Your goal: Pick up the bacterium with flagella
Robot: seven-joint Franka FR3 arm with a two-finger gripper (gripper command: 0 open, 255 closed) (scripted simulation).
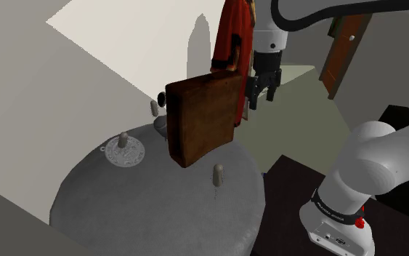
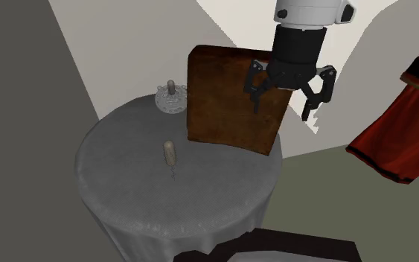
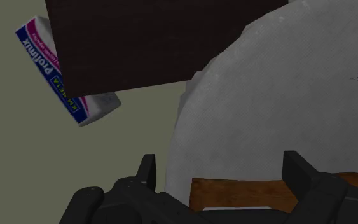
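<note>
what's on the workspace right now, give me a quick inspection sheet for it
surface: round table under a grey cloth
job's things: small capsule with a thin tail, likely the bacterium, upright, standing free on the table, not held
clutter: tall brown block standing on the table; second capsule on an ornate disc; Profimix box beyond the table's edge
grippers: gripper open, empty, raised beside the block
cables: nothing seen
surroundings: red robe, brown door, olive floor
</note>
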